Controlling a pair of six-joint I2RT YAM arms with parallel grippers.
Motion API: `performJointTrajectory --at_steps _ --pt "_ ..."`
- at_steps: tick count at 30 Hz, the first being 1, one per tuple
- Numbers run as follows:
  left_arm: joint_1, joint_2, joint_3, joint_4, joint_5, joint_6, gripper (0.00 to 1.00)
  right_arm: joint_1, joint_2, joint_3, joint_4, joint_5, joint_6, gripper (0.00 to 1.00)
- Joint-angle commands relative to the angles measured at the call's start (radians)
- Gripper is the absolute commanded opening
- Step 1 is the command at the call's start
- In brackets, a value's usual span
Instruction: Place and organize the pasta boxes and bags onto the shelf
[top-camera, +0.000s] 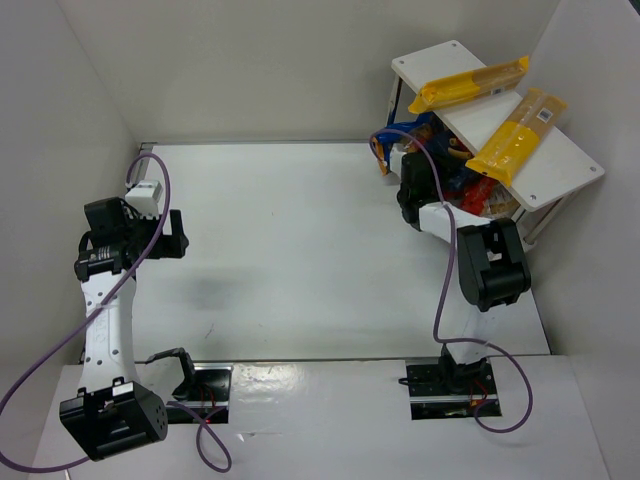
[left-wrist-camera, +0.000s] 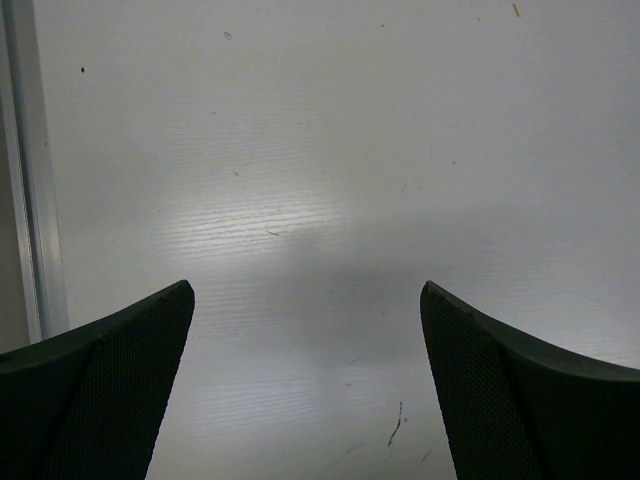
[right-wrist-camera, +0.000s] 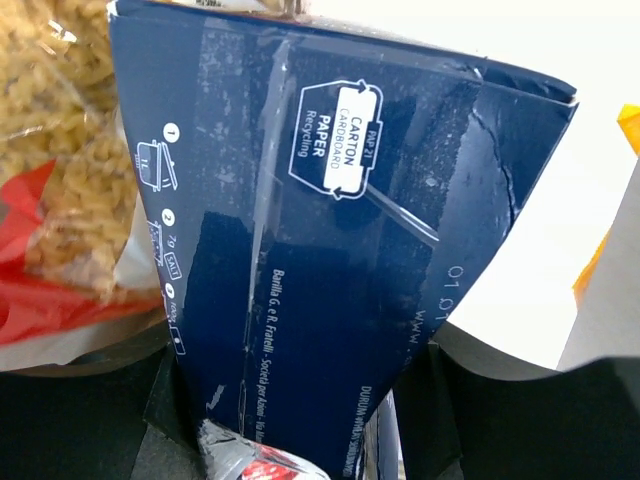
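Shelf (top-camera: 565, 165), far right: two yellow bags (top-camera: 468, 85) lie across the top tier. Right end effector (right-wrist-camera: 295, 390) opening around blue pasta box (right-wrist-camera: 330, 230) at the lower tier, beside red bag (right-wrist-camera: 60, 290). Left end effector (left-wrist-camera: 305, 380) spread over bare counter (top-camera: 300, 230). Probably nearly finished.

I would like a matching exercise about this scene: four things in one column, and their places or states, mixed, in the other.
1. yellow bags
2. blue box
3. left gripper
4. red bag

a. open, above the table
b. beside the blue box
c. on top of the shelf
d. between the right fingers

Pairs: 1-c, 2-d, 3-a, 4-b
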Motion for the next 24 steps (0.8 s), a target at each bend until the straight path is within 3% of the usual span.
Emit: performJointTrajectory --at_steps 1,12,17,22,24 --pt "0.007 -0.01 -0.003 0.02 0.032 0.021 0.99 0.017 -0.077 0.033 -0.126 0.012 0.108 0.63" --pt "0.007 -0.01 -0.003 0.02 0.032 0.021 0.99 0.05 -0.104 0.013 -0.296 -0.058 0.162 0.68" --pt "0.007 -0.01 -0.003 0.02 0.032 0.021 0.99 0.059 -0.104 0.013 -0.357 -0.091 0.171 0.77" --pt "0.007 -0.01 -0.003 0.02 0.032 0.021 0.99 0.059 -0.104 0.013 -0.358 -0.091 0.171 0.76" --pt "0.007 -0.01 -0.003 0.02 0.032 0.021 0.99 0.059 -0.092 0.013 -0.358 -0.081 0.171 0.67"
